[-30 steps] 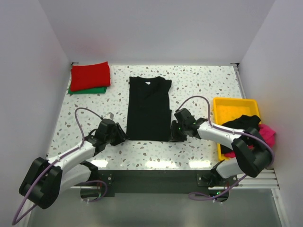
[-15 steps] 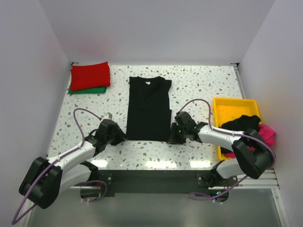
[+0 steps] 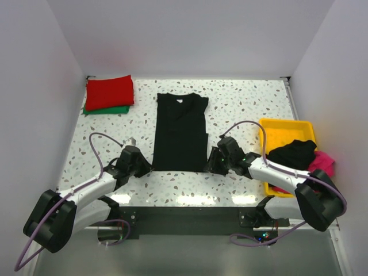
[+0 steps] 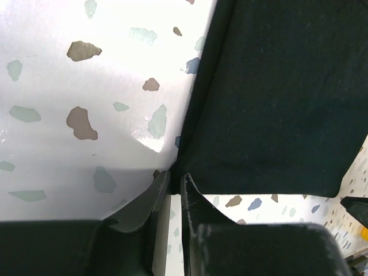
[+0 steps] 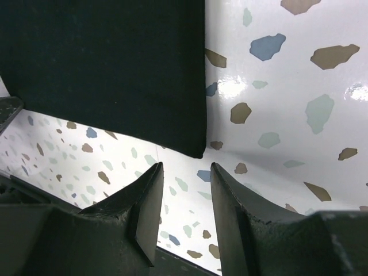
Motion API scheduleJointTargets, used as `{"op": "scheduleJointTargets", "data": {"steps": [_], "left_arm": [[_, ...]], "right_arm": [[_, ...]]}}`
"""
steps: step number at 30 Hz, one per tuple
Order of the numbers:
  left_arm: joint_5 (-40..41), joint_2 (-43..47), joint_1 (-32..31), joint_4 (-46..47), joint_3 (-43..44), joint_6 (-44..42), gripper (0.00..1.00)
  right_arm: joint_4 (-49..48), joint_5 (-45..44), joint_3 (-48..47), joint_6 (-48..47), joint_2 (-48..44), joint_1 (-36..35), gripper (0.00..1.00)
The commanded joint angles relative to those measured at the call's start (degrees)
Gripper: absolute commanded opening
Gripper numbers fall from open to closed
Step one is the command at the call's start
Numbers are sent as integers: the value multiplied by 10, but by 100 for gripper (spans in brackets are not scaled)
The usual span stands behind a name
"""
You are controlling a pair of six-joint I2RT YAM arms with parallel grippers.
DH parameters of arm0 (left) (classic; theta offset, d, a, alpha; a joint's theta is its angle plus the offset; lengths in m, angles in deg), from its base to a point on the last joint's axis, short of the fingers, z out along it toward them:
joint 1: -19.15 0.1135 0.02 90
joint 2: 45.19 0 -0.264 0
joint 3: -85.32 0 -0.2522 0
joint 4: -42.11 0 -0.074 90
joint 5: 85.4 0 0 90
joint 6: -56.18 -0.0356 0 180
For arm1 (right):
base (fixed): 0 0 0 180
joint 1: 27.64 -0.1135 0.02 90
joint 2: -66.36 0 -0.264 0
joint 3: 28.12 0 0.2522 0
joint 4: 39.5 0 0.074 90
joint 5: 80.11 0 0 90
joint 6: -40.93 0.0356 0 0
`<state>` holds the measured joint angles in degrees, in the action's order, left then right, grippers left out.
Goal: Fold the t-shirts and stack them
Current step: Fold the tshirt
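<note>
Where the black t-shirt ends, left tool and right tool flank it.

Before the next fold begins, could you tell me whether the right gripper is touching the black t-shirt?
Apart. The right wrist view shows the right gripper open, with bare table between its fingertips and the black t-shirt's corner.

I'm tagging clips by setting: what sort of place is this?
Probably a robot lab cell: white walls box in a speckled table, left arm and right arm bolted at its edge.
</note>
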<state>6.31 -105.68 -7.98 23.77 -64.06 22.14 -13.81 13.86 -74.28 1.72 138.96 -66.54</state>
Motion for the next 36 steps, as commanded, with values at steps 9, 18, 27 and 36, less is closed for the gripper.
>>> {"op": "scheduleJointTargets", "data": {"steps": [9, 18, 27, 36], "left_arm": [[2, -13, -7, 13, -24, 1, 8], [-2, -18, -11, 17, -24, 0, 1], [-7, -19, -16, 13, -23, 1, 0], [-7, 3, -24, -7, -24, -1, 0]], "right_arm": [[-41, -13, 1, 18, 24, -1, 42], [-71, -18, 12, 22, 38, -2, 41], [-102, -28, 30, 25, 57, -1, 38], [-80, -38, 34, 19, 33, -1, 8]]}}
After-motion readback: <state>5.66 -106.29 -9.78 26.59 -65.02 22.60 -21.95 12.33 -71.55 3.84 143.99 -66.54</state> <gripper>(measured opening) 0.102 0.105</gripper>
